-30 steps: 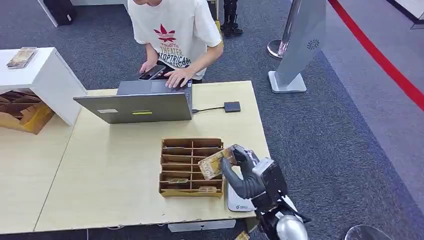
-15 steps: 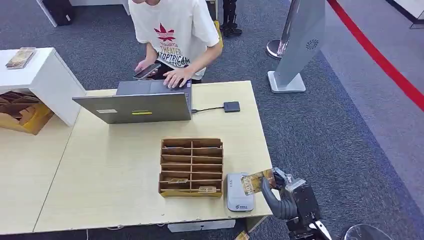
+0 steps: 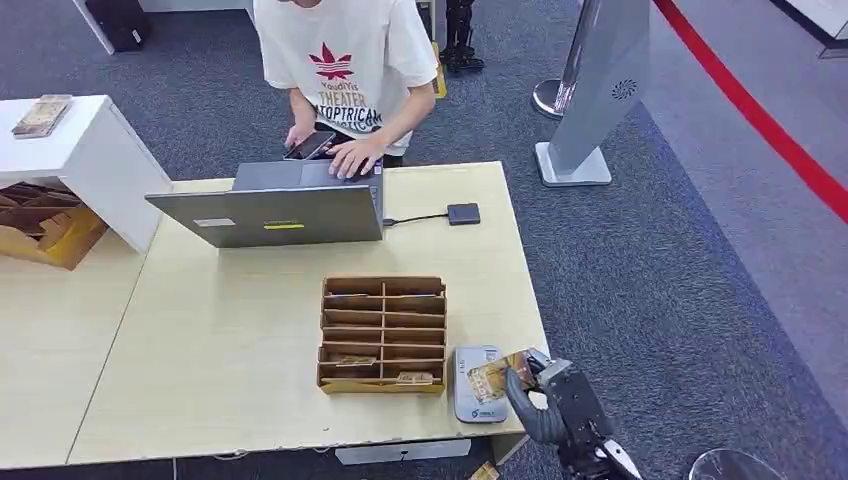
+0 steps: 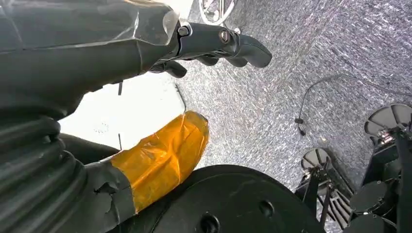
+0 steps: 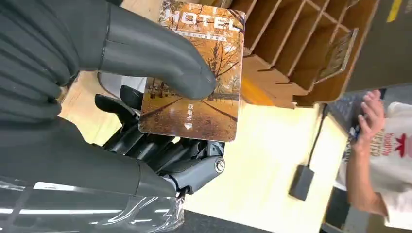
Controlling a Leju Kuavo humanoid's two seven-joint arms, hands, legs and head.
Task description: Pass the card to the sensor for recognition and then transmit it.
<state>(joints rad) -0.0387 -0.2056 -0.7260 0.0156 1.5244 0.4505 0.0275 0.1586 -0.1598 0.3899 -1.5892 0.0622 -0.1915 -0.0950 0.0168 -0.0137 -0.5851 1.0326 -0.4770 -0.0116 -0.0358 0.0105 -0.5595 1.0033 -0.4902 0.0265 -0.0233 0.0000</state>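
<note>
The robot's right hand [image 3: 545, 400] grips a glossy hotel key card printed with an autumn tree avenue [image 3: 497, 373], the thick grey thumb [image 5: 160, 53] pressed on its printed face and the darker fingers [image 5: 145, 141] curled behind it. The card sits tilted over the right edge of the flat white-and-grey card sensor [image 3: 472, 390], which lies on the pale wooden table [image 3: 220, 360] near its front right corner; whether the card touches the sensor cannot be told.

Just left of the sensor stands a brown cardboard sorting tray with two columns of slots [image 3: 383, 333]; a card [image 3: 414, 378] lies in the slot nearest the sensor, and another [image 3: 356, 361] lies in a slot further left. Beyond the tray, away from the sensor, an open grey laptop [image 3: 275, 210] stands with its lid back facing the robot, and a small dark adapter box on a cable [image 3: 464, 213] lies to its right. A person in a white printed T-shirt [image 3: 350, 60] stands behind the laptop, one hand on its keyboard, the other holding a phone [image 3: 310, 146].

The left hand [image 4: 160, 43] hangs over grey carpet [image 4: 291, 58] with nothing in it, its dark fingers [image 4: 233, 46] stretched out, a thumb wrapped in orange tape [image 4: 165, 155] apart from them.
</note>
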